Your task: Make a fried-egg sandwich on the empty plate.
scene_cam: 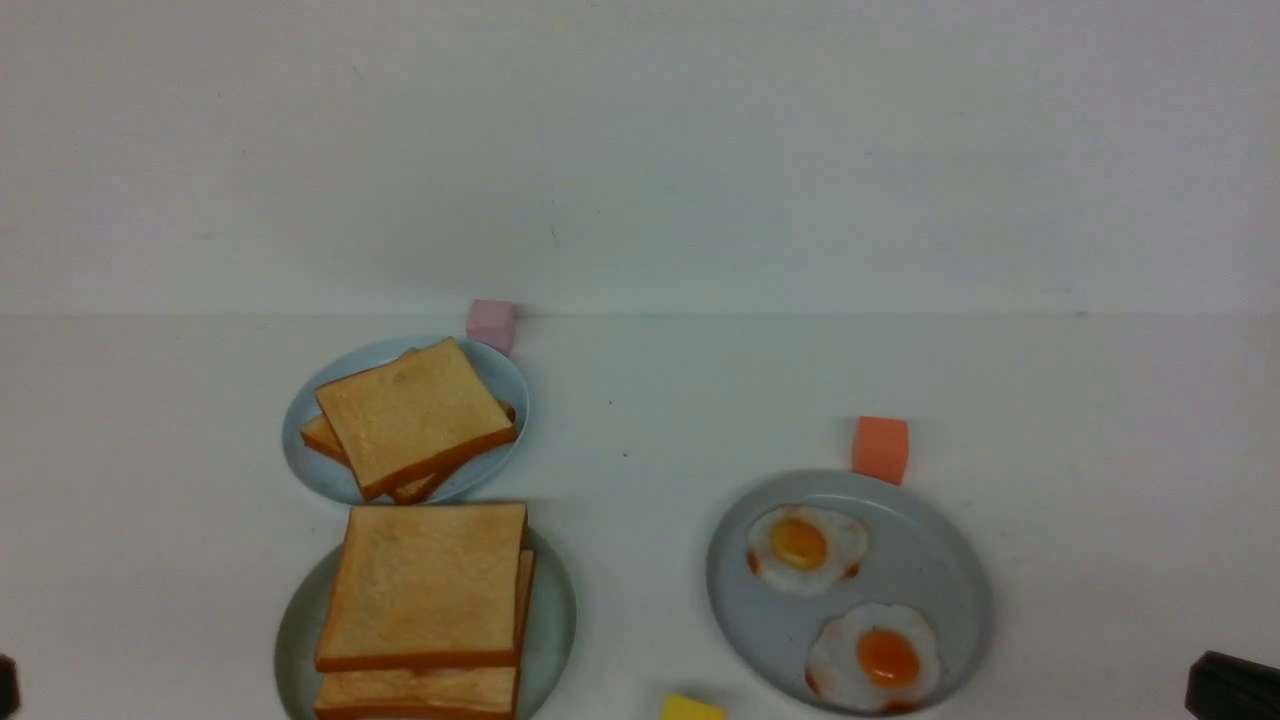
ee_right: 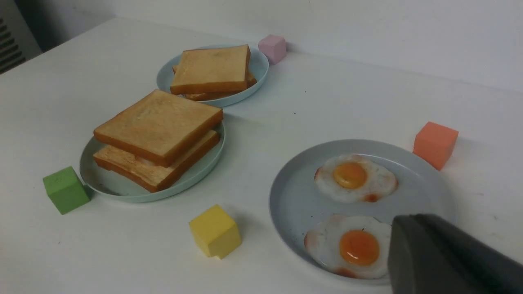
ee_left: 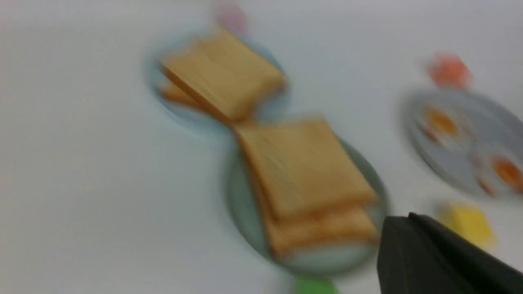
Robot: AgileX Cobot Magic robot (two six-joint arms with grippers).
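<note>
Both arms are raised and pulled back at the near edge of the table. In the front view only a dark sliver of the left gripper (scene_cam: 6,685) shows at the left border, and a dark corner of the right gripper (scene_cam: 1232,686) at the right border. Each wrist view shows just one dark finger, so I cannot tell how wide either pair of jaws stands; neither touches any food.

The fried-egg sandwich (scene_cam: 425,605) rests on the mint-green plate (scene_cam: 552,625) at the near left: two toasted slices stacked, the top one skewed a little. The egg between them hardly shows.

Just behind it, a smaller light-blue plate (scene_cam: 310,455) carries a looser pile of toast (scene_cam: 412,416), with a pink cube (scene_cam: 491,324) at its far rim. To the right, well apart, a grey-blue plate (scene_cam: 940,560) holds two fried eggs (scene_cam: 806,547), an orange cube (scene_cam: 880,449) at its far edge. A yellow cube (scene_cam: 691,709) lies near between the two front plates, and a green cube (ee_right: 65,189) sits just beside the sandwich plate.

No writing or brand mark is readable anywhere.
</note>
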